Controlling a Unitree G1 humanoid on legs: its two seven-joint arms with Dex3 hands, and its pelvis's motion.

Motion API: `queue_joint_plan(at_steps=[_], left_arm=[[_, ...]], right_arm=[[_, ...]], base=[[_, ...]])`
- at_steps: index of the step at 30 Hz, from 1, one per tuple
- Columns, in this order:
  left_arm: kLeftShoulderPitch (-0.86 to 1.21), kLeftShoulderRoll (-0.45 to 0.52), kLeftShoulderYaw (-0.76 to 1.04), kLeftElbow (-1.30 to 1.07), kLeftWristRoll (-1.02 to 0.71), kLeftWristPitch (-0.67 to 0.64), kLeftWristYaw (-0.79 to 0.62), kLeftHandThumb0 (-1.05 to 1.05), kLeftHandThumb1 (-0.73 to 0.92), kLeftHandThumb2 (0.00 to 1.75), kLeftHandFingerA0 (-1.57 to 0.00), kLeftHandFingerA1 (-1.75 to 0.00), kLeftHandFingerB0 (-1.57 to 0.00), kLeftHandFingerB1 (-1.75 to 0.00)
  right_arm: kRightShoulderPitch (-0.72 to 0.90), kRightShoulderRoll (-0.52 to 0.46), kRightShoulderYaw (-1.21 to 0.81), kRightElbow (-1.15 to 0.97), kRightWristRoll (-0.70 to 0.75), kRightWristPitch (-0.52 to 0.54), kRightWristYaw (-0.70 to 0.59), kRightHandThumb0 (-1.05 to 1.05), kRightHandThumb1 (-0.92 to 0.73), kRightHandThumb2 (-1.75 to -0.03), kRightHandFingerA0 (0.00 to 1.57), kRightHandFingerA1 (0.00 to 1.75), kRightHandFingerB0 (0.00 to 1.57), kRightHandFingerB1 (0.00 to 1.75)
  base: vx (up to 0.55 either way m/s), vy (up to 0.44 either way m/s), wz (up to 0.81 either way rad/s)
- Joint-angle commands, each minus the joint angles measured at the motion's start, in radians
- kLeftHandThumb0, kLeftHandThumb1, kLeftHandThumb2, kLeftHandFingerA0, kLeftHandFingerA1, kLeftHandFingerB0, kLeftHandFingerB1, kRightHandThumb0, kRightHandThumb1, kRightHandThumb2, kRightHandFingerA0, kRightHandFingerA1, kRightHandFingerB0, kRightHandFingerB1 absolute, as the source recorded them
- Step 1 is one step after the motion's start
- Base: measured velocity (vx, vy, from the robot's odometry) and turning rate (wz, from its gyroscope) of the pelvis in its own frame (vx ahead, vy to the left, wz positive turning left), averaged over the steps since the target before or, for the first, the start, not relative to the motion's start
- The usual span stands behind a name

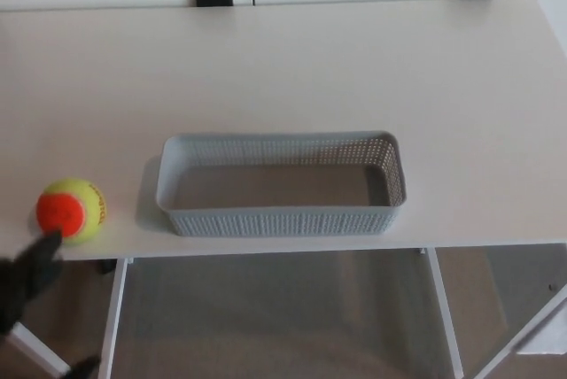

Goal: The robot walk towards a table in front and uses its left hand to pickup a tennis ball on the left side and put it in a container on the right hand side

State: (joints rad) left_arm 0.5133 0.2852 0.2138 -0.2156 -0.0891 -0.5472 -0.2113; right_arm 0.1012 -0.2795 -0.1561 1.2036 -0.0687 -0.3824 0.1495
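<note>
Left hand point(27, 286): low in the corner, below the table's front edge, dark and blurred. It holds nothing, and it is spread wide.
Tennis ball point(71, 209): just above the hand and a little to its right, resting on the table close to the front edge. The hand's top edge reaches the ball's lower side; whether they touch I cannot tell.
Table point(283, 69): a pale top running away from the hand, forward and far to its right. It is bare except for the ball and the container.
Container point(281, 220): well to the hand's right, past the ball. It is a grey perforated basket, empty, with its long side along the table's front edge.
Right hand: not in view.
Step in hand: by my reading, the reach for the ball, with the grasp not yet made.
Risk, ball knocked: the hand comes up from below the edge, so a bump instead of a wrap could roll the ball off across the top or over the side nearest the hand.
Risk, weak hold: a grip on the lower side only could let the round ball slip during the long carry to the right.
Risk, container: it looks light and sits near the edge. Clipping its near end wall could push it, and letting go too early would leave the ball short of it.
</note>
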Motion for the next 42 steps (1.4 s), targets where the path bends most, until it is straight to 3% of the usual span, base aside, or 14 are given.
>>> queue_joint_plan(at_steps=[1,7,8,11,13,14,18,19,30,33,36,39,41,42], left_arm=[[-0.268,0.055,0.068,-0.059,-0.033,0.127,0.051,-0.44,0.49,0.57,-0.08,-0.30,-0.04,-0.19],[-0.389,0.055,0.041,0.120,0.013,0.201,0.032,-0.49,0.33,0.71,-0.01,-0.27,0.00,-0.18],[-0.409,0.054,0.036,0.147,0.032,0.195,0.038,-0.44,0.45,0.55,-0.05,-0.28,-0.01,-0.22],[-0.458,0.059,0.012,0.221,0.101,0.205,0.059,-0.48,0.33,0.71,-0.01,-0.29,0.00,-0.19],[-0.496,0.064,0.000,0.272,0.134,0.201,0.073,-0.47,0.32,0.71,-0.01,-0.28,-0.01,-0.19],[-0.509,0.067,-0.007,0.286,0.140,0.210,0.071,-0.48,0.33,0.72,-0.01,-0.26,-0.01,-0.18],[-0.530,0.071,-0.027,0.330,0.162,0.215,0.078,-0.50,0.34,0.71,-0.03,-0.28,-0.02,-0.17],[-0.534,0.071,-0.034,0.352,0.166,0.212,0.078,-0.46,0.44,0.55,-0.06,-0.27,-0.01,-0.22],[-0.507,0.077,-0.075,0.480,0.222,0.149,0.106,-0.52,0.35,0.70,-0.05,-0.35,-0.06,-0.15],[-0.508,0.079,-0.075,0.507,0.222,0.134,0.111,-0.49,0.42,0.53,-0.10,-0.29,-0.02,-0.22],[-0.518,0.083,-0.073,0.531,0.207,0.128,0.098,-0.51,0.34,0.69,-0.06,-0.34,-0.07,-0.14],[-0.525,0.086,-0.071,0.559,0.212,0.103,0.109,-0.51,0.42,0.53,-0.10,-0.30,-0.01,-0.22],[-0.529,0.088,-0.069,0.572,0.209,0.095,0.110,-0.52,0.35,0.71,-0.05,-0.38,-0.05,-0.15],[-0.524,0.088,-0.064,0.570,0.197,0.106,0.104,-0.50,0.42,0.53,-0.09,-0.29,-0.02,-0.22]], right_arm=[[-0.027,-0.024,-0.008,-0.011,0.020,0.025,0.000,-0.33,-0.60,-0.58,0.55,0.44,0.39,0.36],[-0.035,-0.029,-0.006,-0.003,0.013,0.026,0.000,-0.41,-0.50,-0.72,0.49,0.51,0.36,0.45],[-0.037,-0.031,-0.005,-0.004,0.013,0.024,0.005,-0.34,-0.61,-0.59,0.55,0.43,0.39,0.36],[-0.032,-0.030,-0.014,-0.014,0.025,0.021,0.015,-0.32,-0.60,-0.58,0.56,0.44,0.39,0.37],[-0.045,-0.033,-0.008,-0.023,0.018,0.028,0.009,-0.41,-0.48,-0.76,0.50,0.54,0.34,0.47],[-0.054,-0.034,-0.008,-0.024,0.017,0.034,0.009,-0.33,-0.60,-0.58,0.57,0.44,0.41,0.37],[-0.054,-0.034,-0.004,-0.035,0.014,0.048,0.008,-0.42,-0.50,-0.75,0.51,0.54,0.37,0.47],[-0.058,-0.031,-0.008,-0.025,0.017,0.051,0.009,-0.35,-0.60,-0.58,0.56,0.44,0.44,0.38],[-0.061,-0.027,-0.011,-0.014,0.023,0.059,0.025,-0.31,-0.59,-0.57,0.58,0.43,0.47,0.38],[-0.059,-0.028,0.000,-0.023,0.011,0.055,0.022,-0.33,-0.59,-0.58,0.58,0.43,0.47,0.38],[-0.065,-0.029,0.000,-0.023,0.012,0.062,0.020,-0.33,-0.59,-0.58,0.56,0.42,0.47,0.38],[-0.068,-0.031,0.000,-0.024,0.013,0.059,0.024,-0.31,-0.60,-0.58,0.56,0.44,0.46,0.39],[-0.069,-0.029,-0.001,-0.028,0.016,0.062,0.031,-0.32,-0.60,-0.58,0.56,0.44,0.46,0.39],[-0.066,-0.031,0.002,-0.030,0.014,0.065,0.033,-0.33,-0.60,-0.58,0.55,0.43,0.46,0.38]], base=[[0.00,0.000,0.00],[0.00,0.000,0.00],[0.00,0.000,0.00],[0.00,0.000,0.00],[0.00,0.000,0.00],[0.00,0.000,0.00],[0.00,0.000,0.00],[0.00,0.000,0.00],[0.00,0.000,0.00],[0.00,0.000,0.00],[0.00,0.000,0.00],[0.00,0.000,0.00],[0.00,0.000,0.00],[0.00,0.000,0.00]])
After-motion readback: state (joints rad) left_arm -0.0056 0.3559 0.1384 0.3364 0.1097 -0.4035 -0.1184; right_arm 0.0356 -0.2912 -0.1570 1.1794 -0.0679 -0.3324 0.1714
